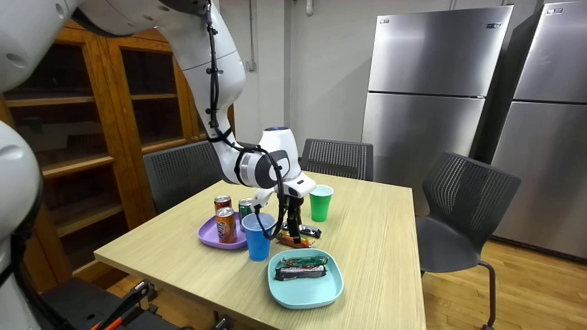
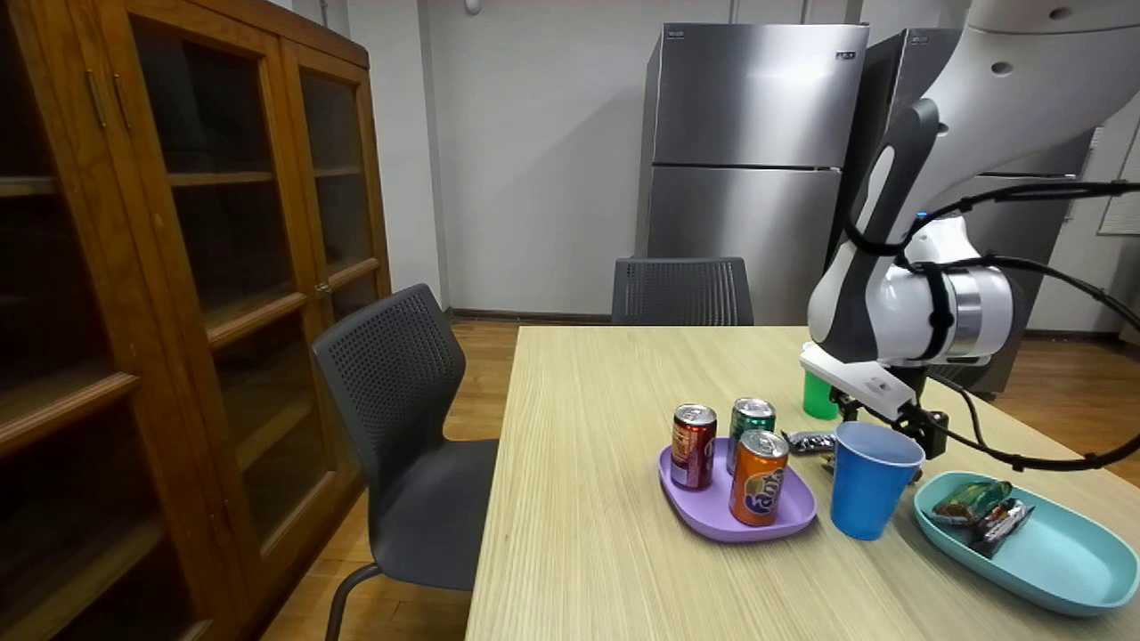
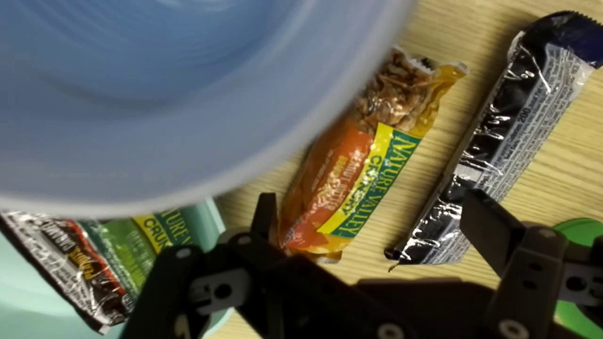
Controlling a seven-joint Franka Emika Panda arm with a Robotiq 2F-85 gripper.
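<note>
Standing wide and empty, the gripper hovers at a Nature Valley peanut butter bar; this and a dark-wrapped bar remain outside the turquoise tray; inside lie a green-wrapped bar and a caramel bar.

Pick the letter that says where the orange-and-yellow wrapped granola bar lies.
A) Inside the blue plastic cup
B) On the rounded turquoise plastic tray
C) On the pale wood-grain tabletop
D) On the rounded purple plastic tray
C, as the wrist view shows the granola bar directly on the tabletop, with bare wood between it and the long shiny dark-wrapped bar.
</note>
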